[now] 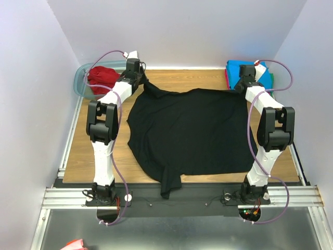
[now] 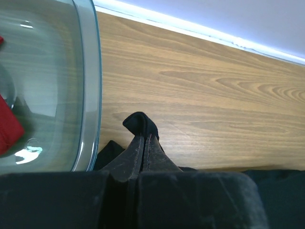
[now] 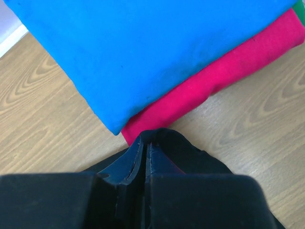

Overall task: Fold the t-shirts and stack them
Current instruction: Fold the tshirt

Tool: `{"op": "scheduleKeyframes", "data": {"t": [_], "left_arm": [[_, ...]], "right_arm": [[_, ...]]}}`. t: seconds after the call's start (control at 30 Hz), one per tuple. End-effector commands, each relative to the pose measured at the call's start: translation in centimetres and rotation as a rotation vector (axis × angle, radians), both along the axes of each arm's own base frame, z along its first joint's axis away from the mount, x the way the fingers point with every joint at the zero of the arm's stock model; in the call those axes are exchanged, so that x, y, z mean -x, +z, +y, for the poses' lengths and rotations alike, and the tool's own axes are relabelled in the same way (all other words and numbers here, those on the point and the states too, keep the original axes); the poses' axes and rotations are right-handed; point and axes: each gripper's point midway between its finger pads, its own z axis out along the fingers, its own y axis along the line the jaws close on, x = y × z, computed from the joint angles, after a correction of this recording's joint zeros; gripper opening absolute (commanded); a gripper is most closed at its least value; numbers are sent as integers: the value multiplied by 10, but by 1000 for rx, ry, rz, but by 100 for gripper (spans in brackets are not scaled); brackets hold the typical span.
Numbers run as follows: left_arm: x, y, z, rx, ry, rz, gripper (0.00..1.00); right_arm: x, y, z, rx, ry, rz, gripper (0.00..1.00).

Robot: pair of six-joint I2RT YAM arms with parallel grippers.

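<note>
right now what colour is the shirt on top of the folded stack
The top shirt is turquoise blue, clearest in the right wrist view.

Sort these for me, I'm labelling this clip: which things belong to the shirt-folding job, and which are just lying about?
Job: black t-shirt, pinched by left gripper and right gripper; red t-shirt; blue t-shirt folded on pink t-shirt.
Lying about: plastic tub around the red t-shirt; reddish scrap low in the top view.
</note>
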Motion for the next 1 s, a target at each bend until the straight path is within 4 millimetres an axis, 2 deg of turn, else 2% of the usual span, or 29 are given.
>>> {"op": "scheduleKeyframes", "data": {"t": [0.0,0.03,0.07,0.1,0.13,0.17,0.2,0.23,0.27,0.3,0.33,0.37,0.4,0.43,0.47,0.5,0.73,0.83,0.87,0.9,0.97], "left_arm": [[3,37,2,26,-1,-72,0],[8,35,3,39,9,-64,0],[20,19,5,39,11,-24,0],[27,33,5,54,10,-47,0],[34,32,6,70,19,-38,0],[48,16,8,71,25,1,0],[55,32,9,91,29,-28,0],[69,17,11,111,46,12,0],[78,27,12,130,53,-1,0],[85,24,12,145,61,12,0],[92,21,13,162,73,28,0],[105,5,14,181,89,69,0],[112,11,14,199,95,67,0],[119,6,14,203,100,86,0],[131,-7,15,201,105,119,0],[138,-1,14,228,115,113,0],[194,3,14,269,170,144,0],[218,1,13,288,180,154,0],[227,-5,14,300,192,174,0],[233,1,14,313,194,162,0],[244,0,12,327,197,178,0]], "right_arm": [[-13,24,-2,25,25,-73,0],[-11,27,-2,28,25,-76,1],[-9,29,-1,26,29,-78,0],[-5,25,-1,26,33,-67,0],[-2,32,0,25,37,-77,0],[1,33,0,28,40,-77,0],[7,29,-1,32,41,-63,0],[11,34,-2,41,42,-68,0],[14,33,-2,44,44,-62,0],[16,33,-3,52,46,-58,0],[21,27,-3,53,48,-42,0],[23,27,-3,54,49,-38,0],[25,30,-2,55,54,-43,0],[29,26,-2,56,58,-32,0],[32,28,-2,58,57,-33,0],[35,34,-3,61,58,-44,0],[52,49,-6,96,69,-56,0],[59,46,-6,97,72,-46,0],[60,49,-5,94,72,-55,0],[63,45,-5,91,76,-46,0],[66,44,-4,90,80,-43,0]]}}
